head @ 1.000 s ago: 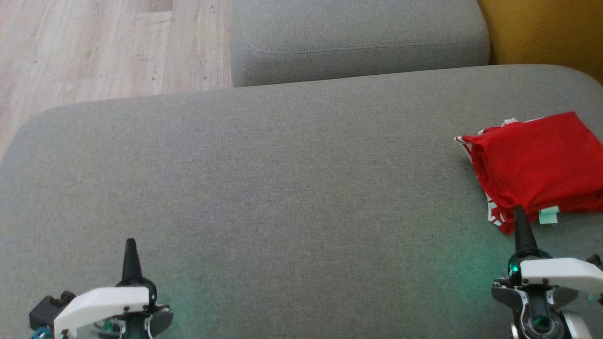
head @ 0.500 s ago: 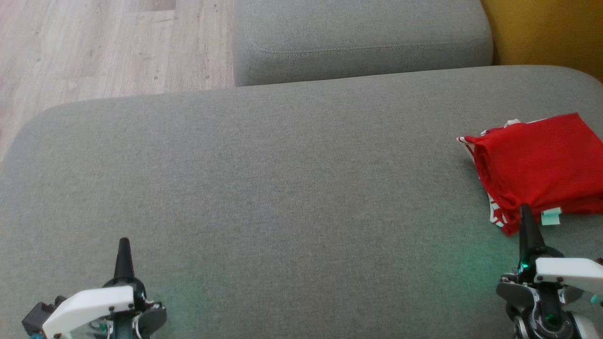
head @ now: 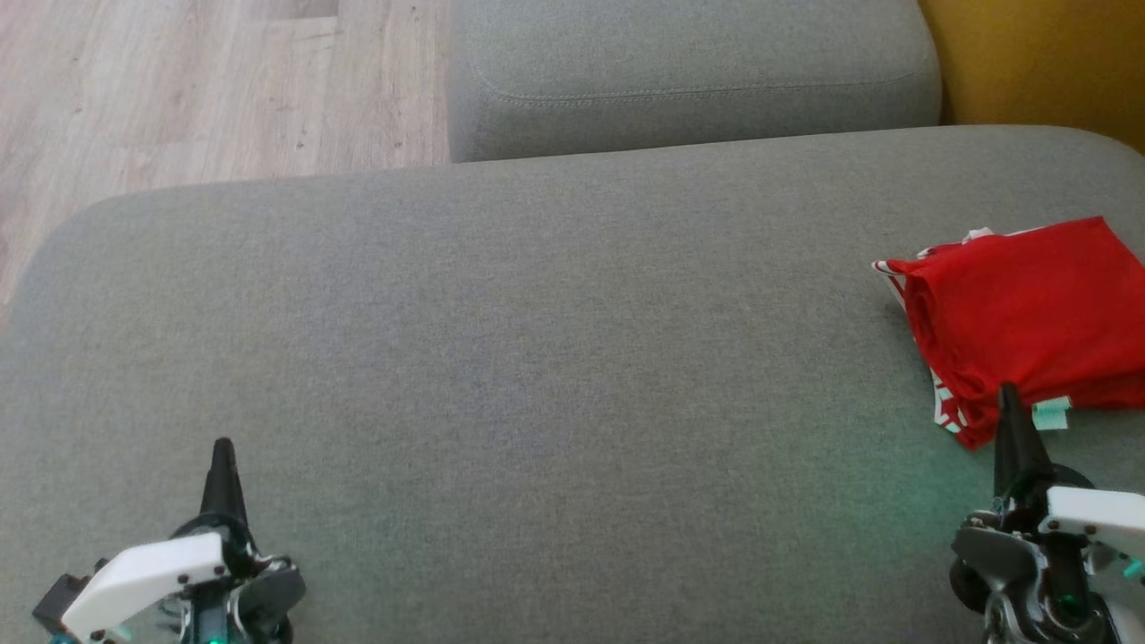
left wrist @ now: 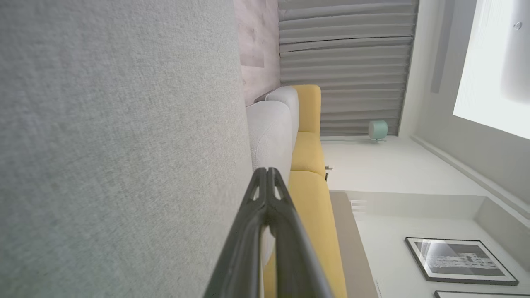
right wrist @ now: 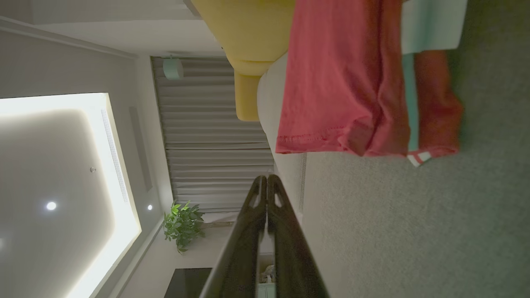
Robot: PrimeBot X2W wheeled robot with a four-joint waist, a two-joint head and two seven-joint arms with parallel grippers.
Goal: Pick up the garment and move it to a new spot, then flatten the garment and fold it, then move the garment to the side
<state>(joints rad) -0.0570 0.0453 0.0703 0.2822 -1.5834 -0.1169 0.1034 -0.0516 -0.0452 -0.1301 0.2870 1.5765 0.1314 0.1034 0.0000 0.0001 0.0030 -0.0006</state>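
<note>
Looking for the garment (head: pixel 1020 309)? You have it folded, red, at the cushion's (head: pixel 537 358) right edge, roughly midway between the far and near edges, with its right side running out of the head view.

And the claws?

Your right gripper (head: pixel 1009 398) is clenched, fingers pressed tip to tip with nothing between them. In the head view its tip overlaps the garment's near left corner, just beside a pale tag (head: pixel 1048 414). Your right wrist view shows the tips short of the red hem, with bare grey fabric between, so you are near it but not touching.

And the left one?

Your left gripper (head: pixel 221 452) is clenched too, on nothing; its wrist view shows both fingers (left wrist: pixel 290 248) meeting at the tips. You have it toward the cushion's left edge, on the near side, well apart from the garment.

Anything else around?

You see a second cushion (head: pixel 689 72), also grey, just beyond the far edge. Wood floor (head: pixel 179 89) lies off the far left corner, and a yellow sofa (head: pixel 1047 63) stands past the far right corner. A red-and-white trim (head: pixel 944 407) shows along the garment's left edge, under the plain red top layer.
</note>
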